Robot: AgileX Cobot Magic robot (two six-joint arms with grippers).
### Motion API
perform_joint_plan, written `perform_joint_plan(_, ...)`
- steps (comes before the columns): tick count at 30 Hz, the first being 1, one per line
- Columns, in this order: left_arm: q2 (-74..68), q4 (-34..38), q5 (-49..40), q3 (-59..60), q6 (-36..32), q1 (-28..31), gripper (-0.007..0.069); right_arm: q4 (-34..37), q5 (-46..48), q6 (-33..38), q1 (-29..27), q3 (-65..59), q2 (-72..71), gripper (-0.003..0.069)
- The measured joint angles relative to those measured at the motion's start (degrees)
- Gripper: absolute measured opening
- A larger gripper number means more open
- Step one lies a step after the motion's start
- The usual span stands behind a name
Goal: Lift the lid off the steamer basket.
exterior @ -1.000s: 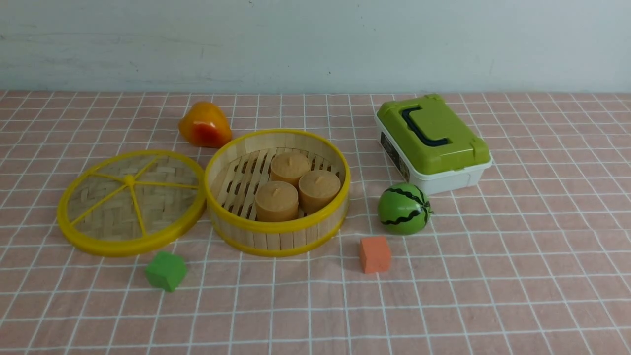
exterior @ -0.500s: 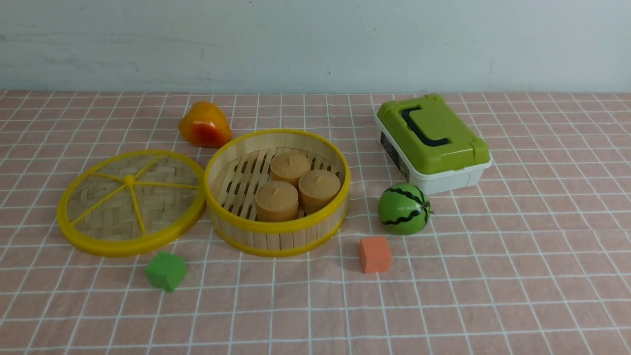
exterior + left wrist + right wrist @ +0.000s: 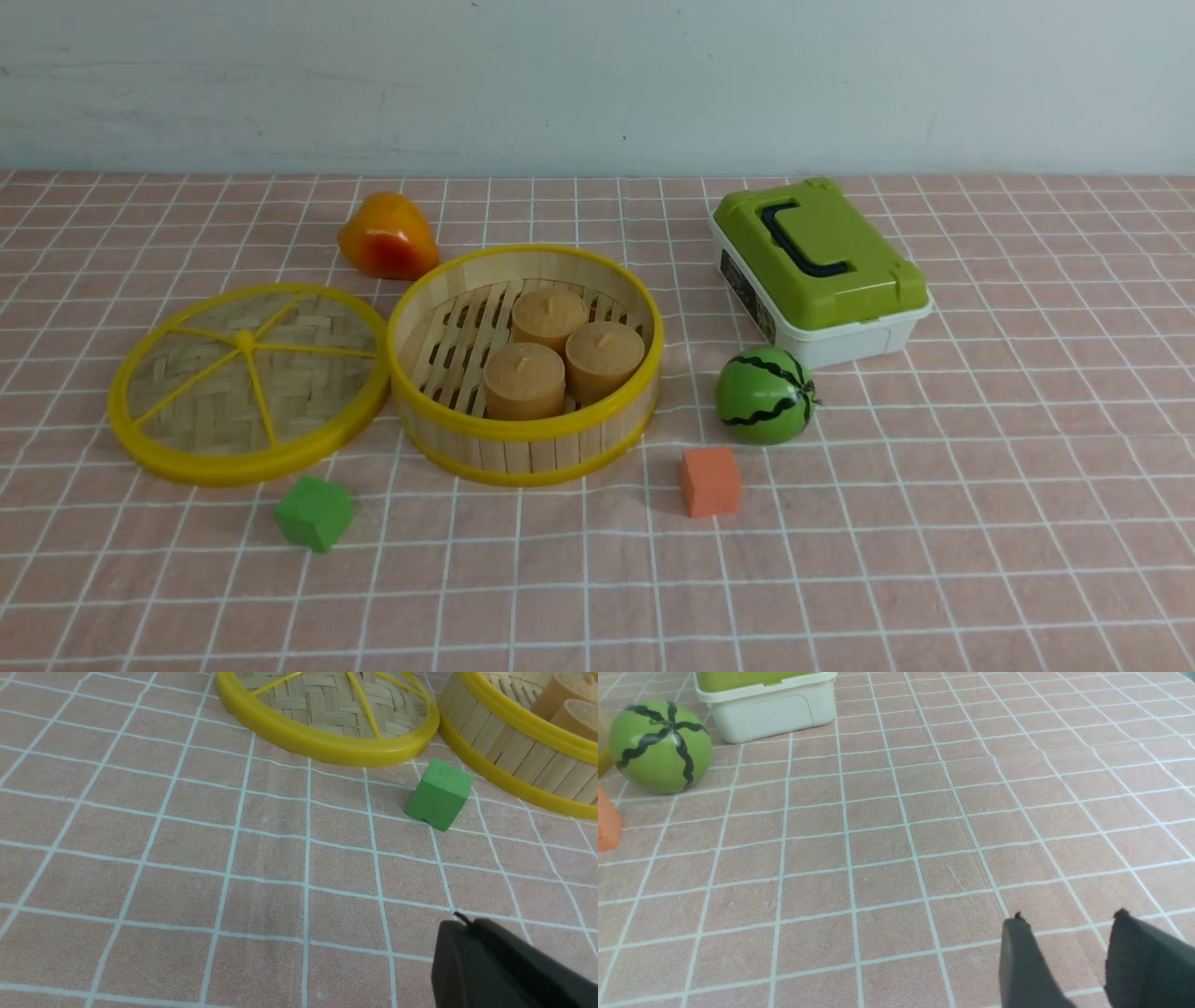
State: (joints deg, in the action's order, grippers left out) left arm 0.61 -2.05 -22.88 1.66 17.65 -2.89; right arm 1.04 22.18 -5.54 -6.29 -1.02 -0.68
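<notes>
The lid (image 3: pixel 248 383), a woven bamboo disc with yellow rim and spokes, lies flat on the cloth left of the steamer basket (image 3: pixel 525 364), its rim touching the basket's wall. The basket stands open with three tan buns (image 3: pixel 560 355) inside. The lid (image 3: pixel 327 714) and the basket (image 3: pixel 518 742) also show in the left wrist view. My left gripper (image 3: pixel 460 924) is shut and empty, low over the cloth, well short of the lid. My right gripper (image 3: pixel 1069 919) is open and empty over bare cloth. Neither arm shows in the front view.
A green cube (image 3: pixel 314 512) sits in front of the lid. An orange cube (image 3: pixel 709 481) and a toy watermelon (image 3: pixel 765 395) lie right of the basket. A white box with green lid (image 3: pixel 818 271) stands behind them. An orange-yellow fruit (image 3: pixel 386 236) lies behind the basket.
</notes>
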Motion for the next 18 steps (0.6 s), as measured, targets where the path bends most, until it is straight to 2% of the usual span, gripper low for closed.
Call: perform_joint_plan(18,0.0,0.0,0.0,0.0,0.05,0.0,0.0005,0.0,0.0,0.0,0.0,0.0,0.0,0.0241)
